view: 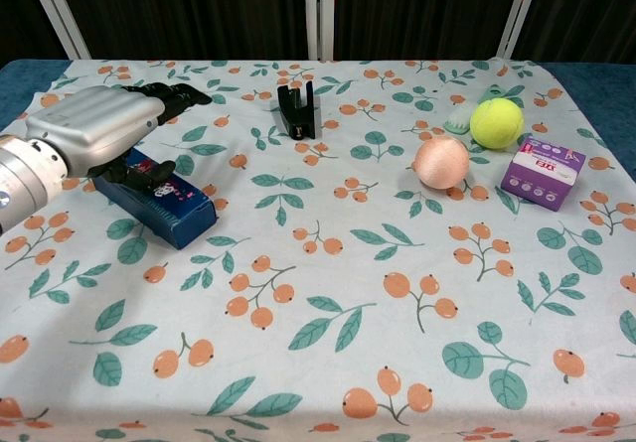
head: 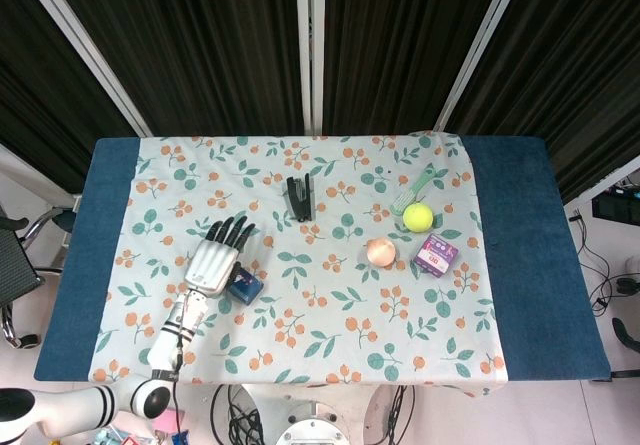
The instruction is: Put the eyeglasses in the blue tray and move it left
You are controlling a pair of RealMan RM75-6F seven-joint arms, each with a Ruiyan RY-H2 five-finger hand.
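The blue tray lies on the flowered cloth at the left, also seen as a small blue tray from the head camera. Its top is dark with pale marks; I cannot see the eyeglasses. My left hand hovers over the tray's left end with its fingers stretched out flat, the lower dark fingers touching the tray top. From above, the left hand covers most of the tray. A black folded object stands at the back centre. My right hand is out of sight.
On the right are a peach ball, a tennis ball, a purple box and a green brush. The cloth's left border meets the blue table surface.
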